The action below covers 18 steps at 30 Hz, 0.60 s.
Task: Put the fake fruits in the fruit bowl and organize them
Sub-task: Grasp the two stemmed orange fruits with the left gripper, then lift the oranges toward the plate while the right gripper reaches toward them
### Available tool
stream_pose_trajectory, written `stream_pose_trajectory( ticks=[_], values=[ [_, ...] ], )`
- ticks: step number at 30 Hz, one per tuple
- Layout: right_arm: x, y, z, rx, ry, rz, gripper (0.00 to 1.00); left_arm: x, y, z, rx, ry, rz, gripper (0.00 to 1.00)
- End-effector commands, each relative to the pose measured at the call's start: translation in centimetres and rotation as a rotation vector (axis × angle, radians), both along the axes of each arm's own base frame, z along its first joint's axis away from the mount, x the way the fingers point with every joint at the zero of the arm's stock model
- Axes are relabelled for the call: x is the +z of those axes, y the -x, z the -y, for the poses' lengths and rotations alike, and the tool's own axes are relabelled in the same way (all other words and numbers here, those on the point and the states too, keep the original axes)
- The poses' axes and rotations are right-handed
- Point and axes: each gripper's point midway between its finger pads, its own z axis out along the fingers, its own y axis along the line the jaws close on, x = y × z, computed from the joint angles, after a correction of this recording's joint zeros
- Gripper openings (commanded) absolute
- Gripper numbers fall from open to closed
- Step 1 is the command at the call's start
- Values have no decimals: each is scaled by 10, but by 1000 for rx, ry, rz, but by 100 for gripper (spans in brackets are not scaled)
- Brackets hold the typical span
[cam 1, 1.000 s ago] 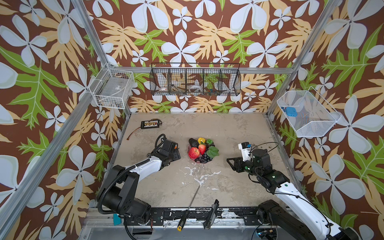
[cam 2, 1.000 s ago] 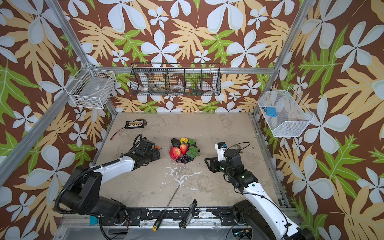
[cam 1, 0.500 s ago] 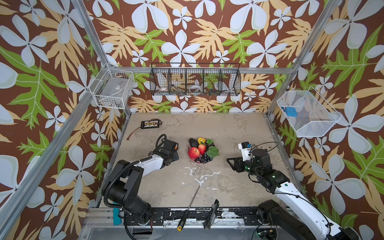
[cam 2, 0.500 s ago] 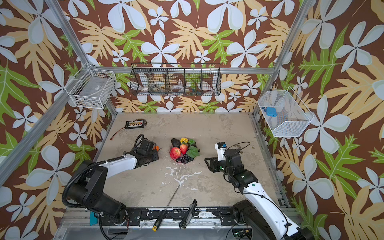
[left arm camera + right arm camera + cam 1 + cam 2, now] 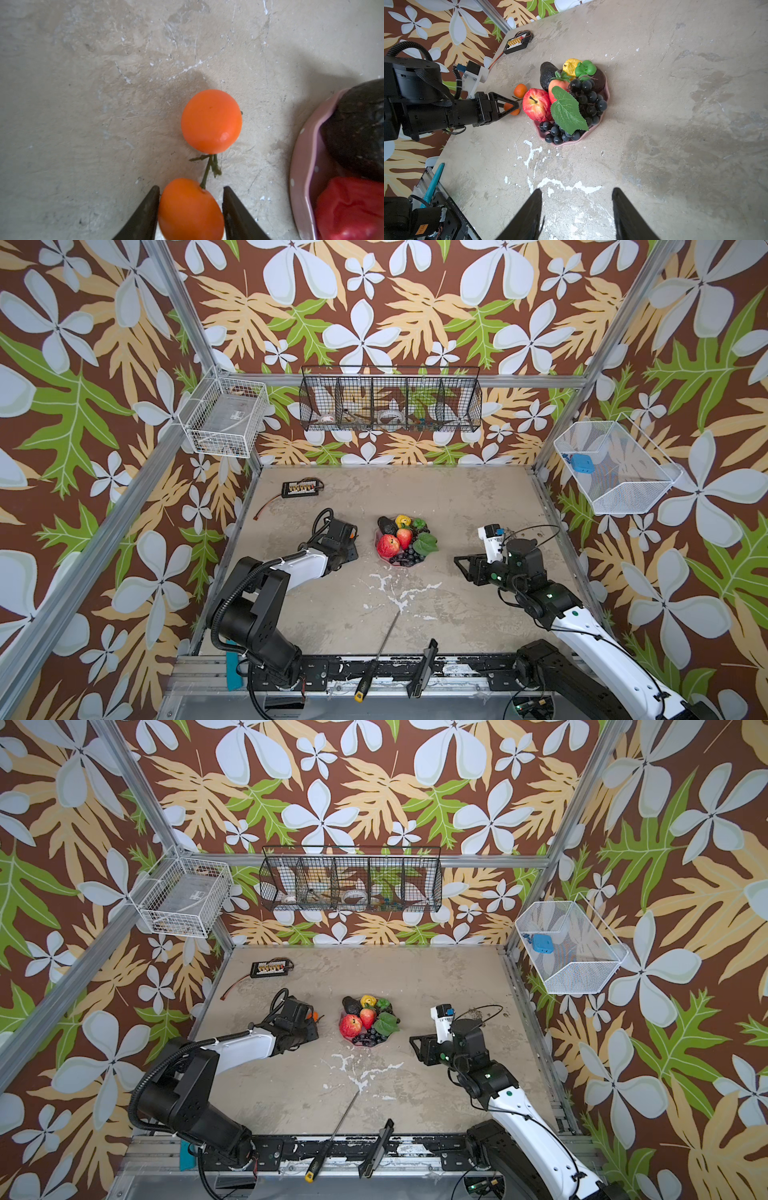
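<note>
On the scratched beige counter [image 5: 457, 510], walled in brown flowered wallpaper [image 5: 374, 302], the left gripper [image 5: 191, 187] clamps its jaws on a small round orange plastic fruit [image 5: 190, 209] just beside the full pink dotted fruit bowl [image 5: 299, 166] mid-counter, while the right gripper [image 5: 577, 189] holds its jaws apart, empty.

Open worktop [image 5: 675, 124] is lying before the right gripper [image 5: 576, 189]; the far orange [image 5: 211, 121] and fruit bowl [image 5: 299, 166] are crowding the left gripper [image 5: 191, 187]

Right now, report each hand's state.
Left hand: closed on one orange of the stemmed pair.
Right hand: open, holding nothing.
</note>
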Motion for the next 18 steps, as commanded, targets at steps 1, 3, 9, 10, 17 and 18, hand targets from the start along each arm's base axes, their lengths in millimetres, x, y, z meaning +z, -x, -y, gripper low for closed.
stream_pose_trajectory(
  ticks=[1,3,9,10,17,18],
  values=[
    [1,2,-1,8,-7,-4,54,5,-4,2,-1,9,20,48],
    [1,2,-1,7,-8,-6,54,6,-4,2,-4,15,27,43],
    [8,2,-2,7,-21,4,54,21,1,5,-13,55,58,43],
    [9,1,-2,8,-24,6,54,26,2,6,-18,70,72,43],
    [27,-3,-13,35,-88,20,54,66,19,28,-102,225,168,41],
    [30,-4,-15,43,-99,20,54,71,23,33,-122,241,176,41]
  ],
)
